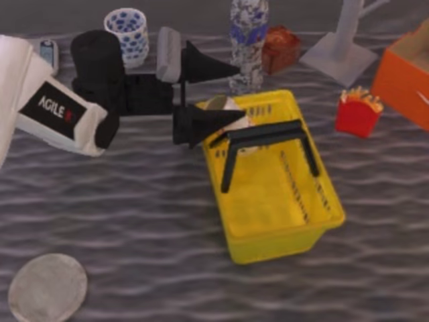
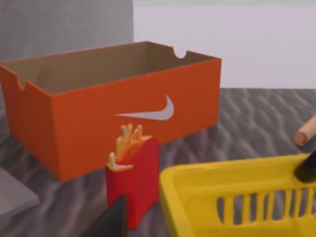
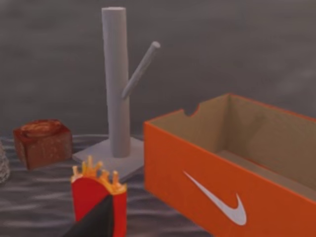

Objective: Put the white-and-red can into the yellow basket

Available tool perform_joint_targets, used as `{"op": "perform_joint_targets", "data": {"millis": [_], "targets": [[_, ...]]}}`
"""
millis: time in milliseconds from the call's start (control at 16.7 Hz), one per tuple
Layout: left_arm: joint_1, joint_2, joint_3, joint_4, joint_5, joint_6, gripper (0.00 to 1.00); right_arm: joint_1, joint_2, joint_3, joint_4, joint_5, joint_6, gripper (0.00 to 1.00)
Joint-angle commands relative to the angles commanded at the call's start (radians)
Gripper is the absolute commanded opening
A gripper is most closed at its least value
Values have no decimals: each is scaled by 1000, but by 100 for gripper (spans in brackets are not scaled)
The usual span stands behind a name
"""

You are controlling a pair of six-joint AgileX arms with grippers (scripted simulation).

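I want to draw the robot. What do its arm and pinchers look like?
The left arm is white with black joint sections and a black panel that says AGILE in white letters. The left gripper has a grey block behind two black, wedge-shaped fingers tapering to points. No cables show.

The top view looks steeply down on the grey rippled table (image 1: 134,221) from above, taking in most of its surface. The left wrist view sits low and close, facing the open orange cardboard shoe box (image 2: 113,106) past the bright yellow slotted plastic basket (image 2: 237,197). The right wrist view, also low, faces the same box. All three share the small red fries box (image 3: 98,200).
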Motion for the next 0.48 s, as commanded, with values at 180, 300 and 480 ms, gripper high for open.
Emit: {"op": "perform_joint_targets", "data": {"millis": [180, 300, 480], "targets": [[0, 0, 0, 0, 0, 0, 100, 0, 0, 0, 0, 0, 0, 100], [-3, -3, 1, -1, -1, 0, 100, 0, 0, 0, 0, 0, 0, 100], [2, -32, -9, -13, -18, -6, 100, 13, 30, 27, -29, -2, -20, 100]]}}
